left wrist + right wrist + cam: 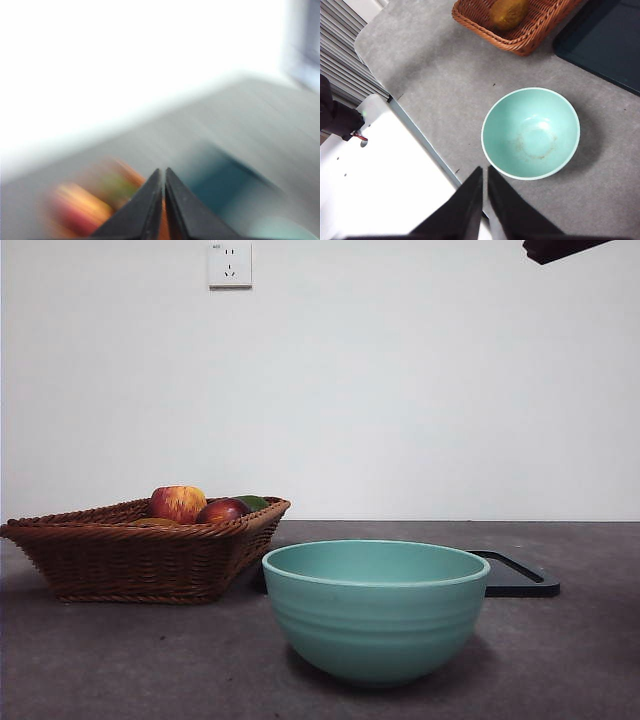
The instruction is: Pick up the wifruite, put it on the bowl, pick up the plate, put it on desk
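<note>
Nothing moved yet: bowl (530,132) empty.
Wifruite (509,13) in basket (140,550); both grippers' fingers pinched together, left view blurred, seemingly empty.

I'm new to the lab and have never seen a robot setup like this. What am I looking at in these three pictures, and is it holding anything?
It is a two-armed table robot. One picture looks level across the desk; the other two come from cameras on each wrist. On the desk stand an empty teal bowl, a wicker basket of fruit including the brown wifruite, and a dark flat tray. The right gripper hangs on the near side of the bowl, shut and empty. The left gripper is also shut and empty; its picture is blurred.
</note>
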Robot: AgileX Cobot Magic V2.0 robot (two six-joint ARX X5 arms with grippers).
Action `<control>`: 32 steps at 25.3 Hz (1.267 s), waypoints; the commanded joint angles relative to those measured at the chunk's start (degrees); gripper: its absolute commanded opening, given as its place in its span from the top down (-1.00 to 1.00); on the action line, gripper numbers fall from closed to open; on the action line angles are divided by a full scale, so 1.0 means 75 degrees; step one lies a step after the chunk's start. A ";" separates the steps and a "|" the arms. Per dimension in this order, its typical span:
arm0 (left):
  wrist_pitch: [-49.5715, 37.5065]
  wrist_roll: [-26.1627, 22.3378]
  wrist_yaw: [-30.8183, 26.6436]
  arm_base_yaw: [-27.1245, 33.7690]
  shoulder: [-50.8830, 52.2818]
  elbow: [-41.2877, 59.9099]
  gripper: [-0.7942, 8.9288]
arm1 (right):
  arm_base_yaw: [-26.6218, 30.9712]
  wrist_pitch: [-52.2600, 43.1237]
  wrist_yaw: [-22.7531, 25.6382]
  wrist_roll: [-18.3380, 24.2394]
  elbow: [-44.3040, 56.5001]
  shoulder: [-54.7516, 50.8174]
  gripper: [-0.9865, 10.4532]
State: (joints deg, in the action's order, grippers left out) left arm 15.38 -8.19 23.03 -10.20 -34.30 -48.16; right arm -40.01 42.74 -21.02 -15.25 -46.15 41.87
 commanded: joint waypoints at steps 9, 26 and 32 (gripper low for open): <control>-0.2681 0.0807 -0.2766 0.1445 0.2798 0.3786 0.82 | -0.0050 -0.0070 0.0003 0.0064 -0.0140 0.0044 0.82; -0.1848 0.1107 -0.2935 0.2002 0.4552 0.5980 0.82 | -0.0050 -0.0070 0.0003 0.0064 -0.0143 0.0044 0.82; -0.1778 0.1105 -0.2935 0.2002 0.4552 0.6339 0.82 | -0.0050 -0.0070 0.0003 0.0064 -0.0140 0.0044 0.82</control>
State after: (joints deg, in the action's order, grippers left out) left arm 2.83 -0.43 1.32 4.64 -0.30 -1.85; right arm -40.01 42.74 -20.99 -15.27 -46.13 41.87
